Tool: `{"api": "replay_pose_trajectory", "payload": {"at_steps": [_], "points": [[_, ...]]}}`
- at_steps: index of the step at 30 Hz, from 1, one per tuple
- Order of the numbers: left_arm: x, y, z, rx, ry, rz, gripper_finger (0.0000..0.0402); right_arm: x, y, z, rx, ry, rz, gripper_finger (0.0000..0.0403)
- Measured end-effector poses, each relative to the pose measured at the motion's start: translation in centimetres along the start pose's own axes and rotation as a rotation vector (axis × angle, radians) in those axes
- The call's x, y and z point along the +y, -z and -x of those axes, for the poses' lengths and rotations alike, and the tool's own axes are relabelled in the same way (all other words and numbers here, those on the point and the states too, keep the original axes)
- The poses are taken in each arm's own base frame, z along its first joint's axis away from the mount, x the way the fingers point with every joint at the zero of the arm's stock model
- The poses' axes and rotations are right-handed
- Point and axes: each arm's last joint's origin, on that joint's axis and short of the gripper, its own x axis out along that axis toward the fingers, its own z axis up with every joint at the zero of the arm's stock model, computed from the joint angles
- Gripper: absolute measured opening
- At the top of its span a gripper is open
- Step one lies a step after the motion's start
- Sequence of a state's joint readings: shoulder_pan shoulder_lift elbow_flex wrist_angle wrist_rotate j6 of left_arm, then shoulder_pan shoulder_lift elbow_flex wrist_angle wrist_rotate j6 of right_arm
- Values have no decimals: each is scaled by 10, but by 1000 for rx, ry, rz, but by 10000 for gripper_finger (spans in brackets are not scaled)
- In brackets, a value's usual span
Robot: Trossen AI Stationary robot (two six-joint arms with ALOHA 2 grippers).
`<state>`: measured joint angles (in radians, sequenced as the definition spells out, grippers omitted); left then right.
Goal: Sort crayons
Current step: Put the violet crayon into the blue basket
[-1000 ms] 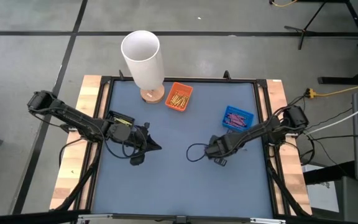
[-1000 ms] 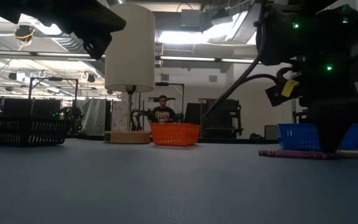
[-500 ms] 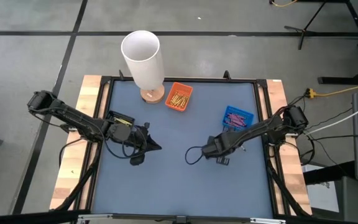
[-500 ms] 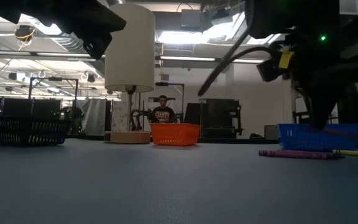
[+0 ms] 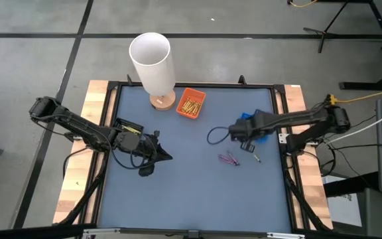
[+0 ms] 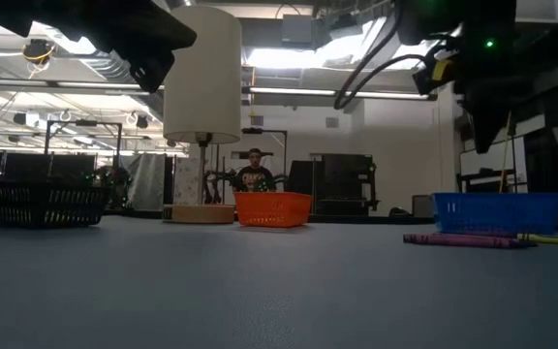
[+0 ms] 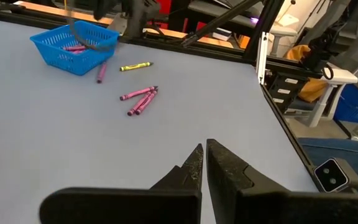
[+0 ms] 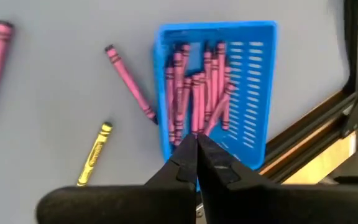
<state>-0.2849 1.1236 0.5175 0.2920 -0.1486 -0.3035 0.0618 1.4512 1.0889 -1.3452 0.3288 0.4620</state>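
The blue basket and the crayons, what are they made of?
The blue basket looks like moulded plastic: thin walls cut with rows of slots, a smooth and slightly shiny rim. The crayons look like wax sticks in matte paper wrappers with dark printed bands, as on the yellow crayon and the pink crayon lying loose beside it. The wax itself is a guess.

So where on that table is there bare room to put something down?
The near half of the blue mat is bare, as is the middle between the left gripper and the loose crayons. It is crowded around the blue basket, the orange basket and the lamp.
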Motion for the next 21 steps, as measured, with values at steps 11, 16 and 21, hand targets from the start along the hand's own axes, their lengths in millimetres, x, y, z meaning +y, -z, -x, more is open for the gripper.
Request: {"api": "replay_pose_trajectory", "payload": {"at_steps": [11, 16, 21], "points": [[0, 0, 0, 0, 0, 0, 7, -14, -12, -5, -32, -117, 67, 2], [0, 0, 0, 0, 0, 0, 7, -9, -17, -4, -70, -211, 52, 4], [0, 0, 0, 0, 0, 0, 7, -1, -27, -2, -129, -400, 43, 24]]}}
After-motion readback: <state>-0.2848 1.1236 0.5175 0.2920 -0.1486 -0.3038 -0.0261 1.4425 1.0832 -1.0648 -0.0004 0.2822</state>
